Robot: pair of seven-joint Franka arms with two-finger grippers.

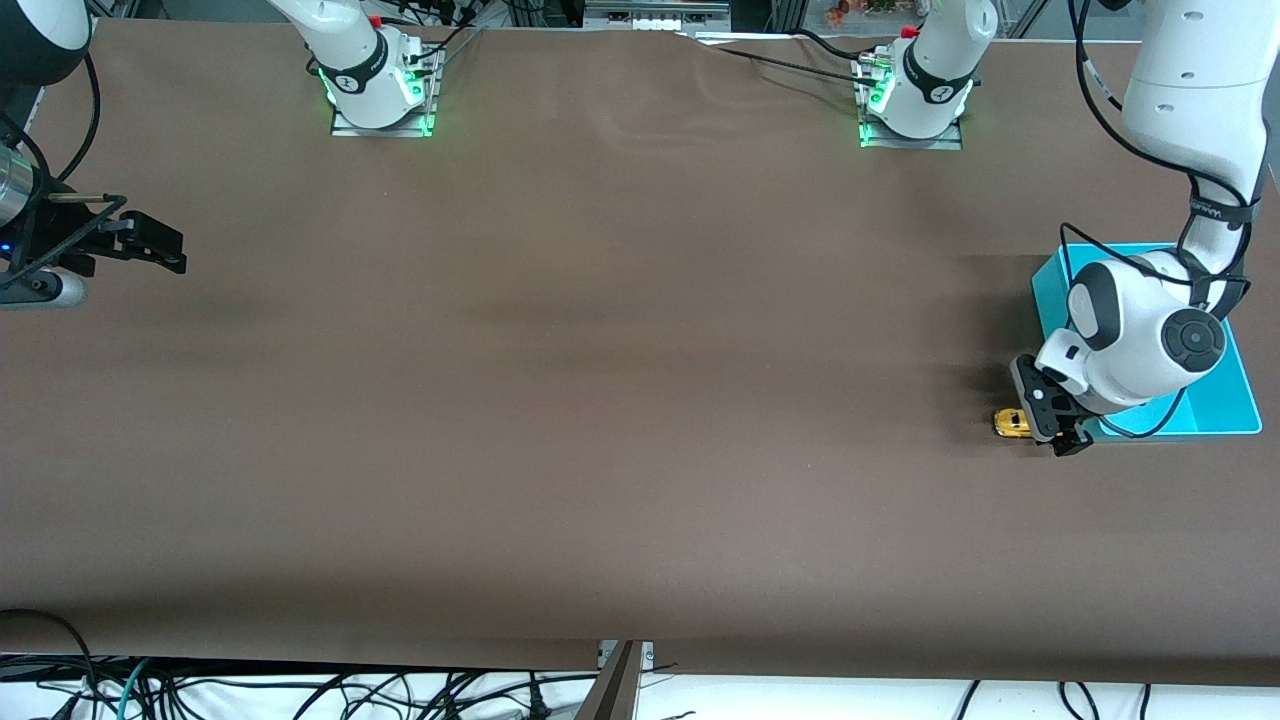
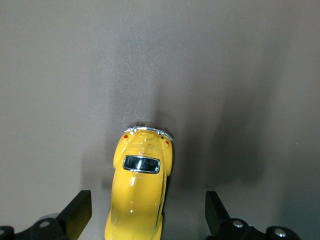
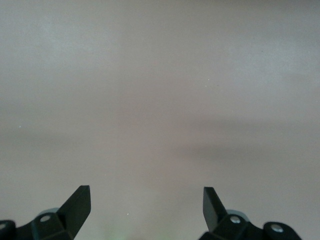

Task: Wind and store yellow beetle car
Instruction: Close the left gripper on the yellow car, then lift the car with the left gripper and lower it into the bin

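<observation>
Yellow beetle car [image 2: 138, 192] on table [image 1: 600, 400] beside teal bin [image 1: 1235, 400], between my open left pincer [image 2: 148, 217]; grasp pending, closing next; right pincer [image 3: 147, 210] open, waiting.

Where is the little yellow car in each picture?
Front view: the yellow beetle car sits on the brown table at the left arm's end, beside the teal bin, with the left gripper right over it.
Left wrist view: the car lies between the open fingers.
Right wrist view: not in it; only bare table shows past the open right gripper.
Shared landmark: the brown table.
</observation>
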